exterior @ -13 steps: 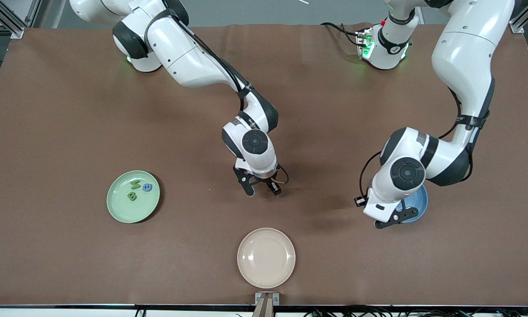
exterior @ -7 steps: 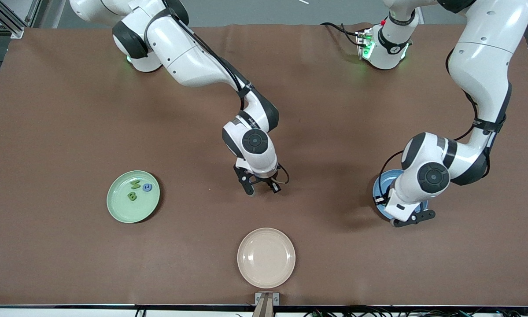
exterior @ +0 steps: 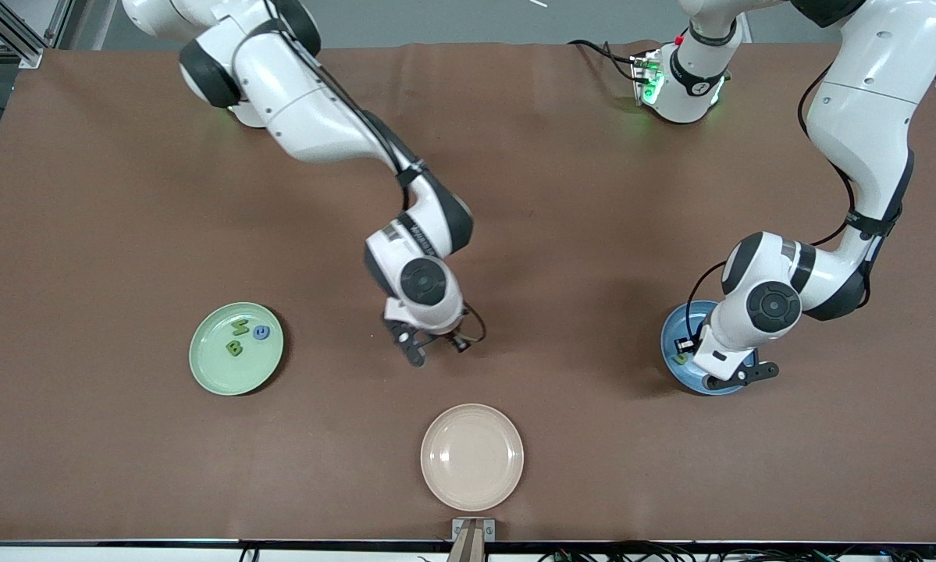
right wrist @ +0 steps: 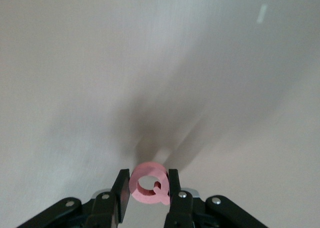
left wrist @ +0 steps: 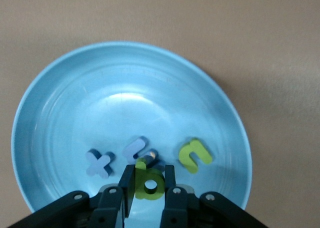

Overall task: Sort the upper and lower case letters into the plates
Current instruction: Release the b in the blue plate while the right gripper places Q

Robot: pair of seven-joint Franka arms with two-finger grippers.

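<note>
Toward the left arm's end of the brown worktop (exterior: 124, 195), the round medium blue plate (exterior: 673, 367) lies directly under the left claw (left wrist: 148, 183), which is clenched on a lime green foam lowercase letter b (left wrist: 148, 180). Inside that plate lie a pale blue foam letter x (left wrist: 98, 163), another pale blue foam letter (left wrist: 136, 148) partly hidden by the held one, and a lime green foam letter n (left wrist: 195, 155).

Near the middle of the worktop, the right claw (right wrist: 148, 188) hangs over bare surface, grasping a pink foam capital letter Q (right wrist: 149, 183) between its fingers.

Toward the right arm's end sits the round pale mint green plate (exterior: 211, 371), well apart from both claws. It holds a green foam letter B (exterior: 234, 348), a green foam letter W (exterior: 240, 325) and a small blue foam letter (exterior: 261, 332) whose shape I cannot tell.

Close to the worktop's edge nearest the front camera lies a round cream-beige plate (exterior: 471, 457), between the two coloured plates.
</note>
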